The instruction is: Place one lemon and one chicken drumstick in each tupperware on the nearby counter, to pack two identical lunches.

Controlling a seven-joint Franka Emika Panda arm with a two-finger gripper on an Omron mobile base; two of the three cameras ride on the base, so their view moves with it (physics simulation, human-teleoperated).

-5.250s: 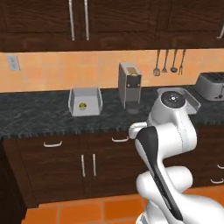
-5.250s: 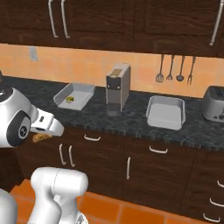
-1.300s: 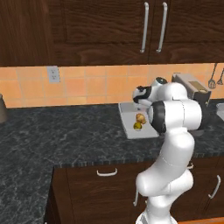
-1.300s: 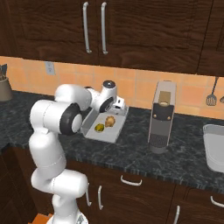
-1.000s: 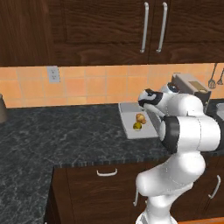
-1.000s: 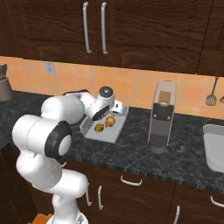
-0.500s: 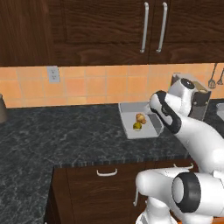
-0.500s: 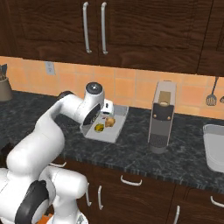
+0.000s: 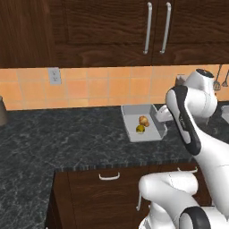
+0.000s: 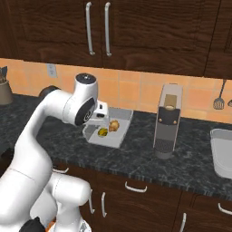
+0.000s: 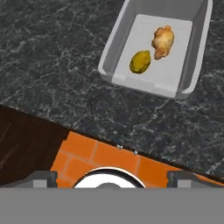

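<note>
A light-grey tupperware [image 11: 110, 56] sits on the dark speckled counter [image 11: 52, 65]. A yellow-green lemon [image 11: 140, 61] and a brown chicken drumstick [image 11: 163, 41] lie side by side inside it, apart from the gripper. The base views show the same tupperware [image 9: 157, 133] [image 10: 93, 138] with the lemon [image 9: 140, 129] [image 10: 103, 132] and drumstick [image 9: 143, 120] [image 10: 113, 125]. My gripper [image 11: 112, 177] is open, its fingertips wide apart with nothing between them, drawn back above the counter's front edge. A second tupperware [image 10: 222, 156] sits at the far right.
A tall coffee machine [image 10: 167, 120] stands on the counter between the two trays. Utensils [image 10: 219, 97] hang on the orange tiled wall, and a dark jar [image 10: 4, 90] stands at the far left. Orange floor tiles [image 11: 105, 157] show below the counter edge.
The base has driven to this tray since the oldest frames. Over the last second the arm has swung back from over the tray toward the counter's front edge; lemon and drumstick stay in the tray.
</note>
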